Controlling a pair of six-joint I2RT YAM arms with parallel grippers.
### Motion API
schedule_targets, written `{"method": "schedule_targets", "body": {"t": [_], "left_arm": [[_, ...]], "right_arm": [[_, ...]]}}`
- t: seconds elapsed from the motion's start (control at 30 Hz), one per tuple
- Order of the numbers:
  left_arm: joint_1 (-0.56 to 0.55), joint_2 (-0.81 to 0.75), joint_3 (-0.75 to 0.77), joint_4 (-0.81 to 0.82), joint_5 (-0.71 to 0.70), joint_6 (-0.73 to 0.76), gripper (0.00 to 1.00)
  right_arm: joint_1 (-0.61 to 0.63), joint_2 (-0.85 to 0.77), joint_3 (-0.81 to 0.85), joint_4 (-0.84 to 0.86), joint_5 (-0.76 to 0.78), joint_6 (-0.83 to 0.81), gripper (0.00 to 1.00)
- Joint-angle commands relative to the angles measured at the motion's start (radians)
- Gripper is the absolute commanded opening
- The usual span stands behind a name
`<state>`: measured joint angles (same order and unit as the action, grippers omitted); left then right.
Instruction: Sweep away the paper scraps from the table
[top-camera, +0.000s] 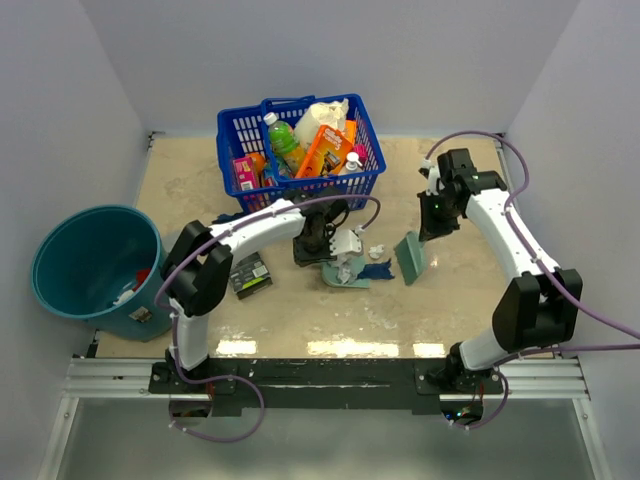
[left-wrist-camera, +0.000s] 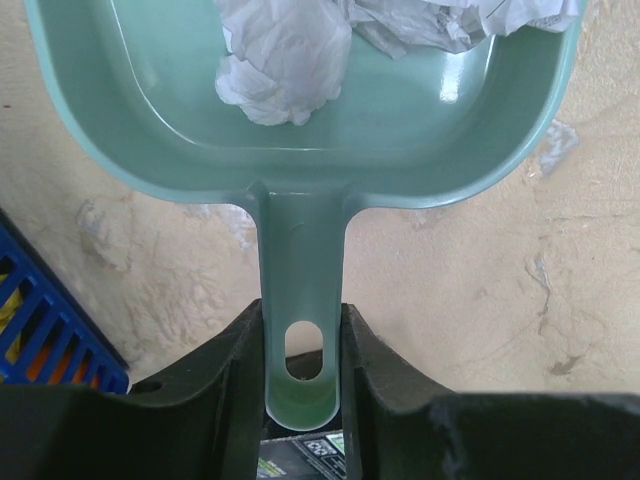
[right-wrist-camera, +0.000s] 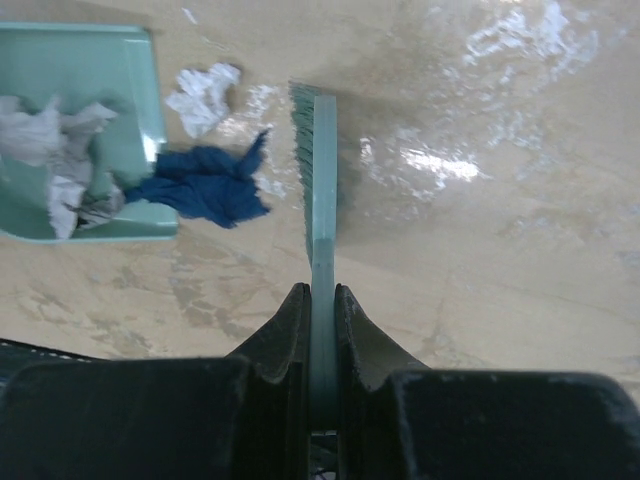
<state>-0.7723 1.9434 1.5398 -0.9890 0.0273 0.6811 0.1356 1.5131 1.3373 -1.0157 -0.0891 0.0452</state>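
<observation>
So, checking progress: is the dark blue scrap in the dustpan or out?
Mostly out: the dark blue scrap lies across the dustpan lip.

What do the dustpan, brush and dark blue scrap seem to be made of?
The dustpan looks like glossy mint-green moulded plastic: light glints off its smooth floor. The brush seems the same plastic, with fine bristles along one edge. The dark blue scrap is probably crumpled paper, matte and creased, possibly cloth.

A robotics lab cell: plain pale walls (top-camera: 330, 50) box in a table (top-camera: 450, 300) with arms (top-camera: 255, 230) bolted to aluminium rails (top-camera: 110, 378).
</observation>
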Motion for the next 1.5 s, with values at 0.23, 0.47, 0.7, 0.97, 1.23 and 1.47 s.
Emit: {"method": "schedule_targets", "body": {"t": [0.23, 0.47, 0.7, 0.97, 1.23, 1.47], "left_arm": [[-0.028, 0.054, 0.071, 0.058, -0.007, -0.081, 0.00], [-0.007, -0.014, -0.038, 0.151, 0.008, -0.086, 0.00], [0.083, -0.077, -0.104, 0.311, 0.149, -0.155, 0.00], [0.113, -0.084, -0.129, 0.400, 0.237, -0.149, 0.00], [0.113, -0.136, -0.202, 0.418, 0.264, -0.143, 0.00], [0.114, -0.193, -0.239, 0.446, 0.316, -0.132, 0.00]], "right_arm": [[0.131, 0.055, 0.118, 0.072, -0.288, 0.073, 0.00], [0.133, -0.040, 0.125, 0.008, -0.175, 0.033, 0.00], [0.131, -0.076, 0.181, -0.017, -0.115, 0.001, 0.00], [0.130, -0.067, 0.280, 0.014, -0.205, 0.027, 0.00], [0.056, -0.064, 0.345, 0.028, -0.165, 0.038, 0.00], [-0.048, -0.028, 0.353, 0.035, -0.019, 0.025, 0.00]]}}
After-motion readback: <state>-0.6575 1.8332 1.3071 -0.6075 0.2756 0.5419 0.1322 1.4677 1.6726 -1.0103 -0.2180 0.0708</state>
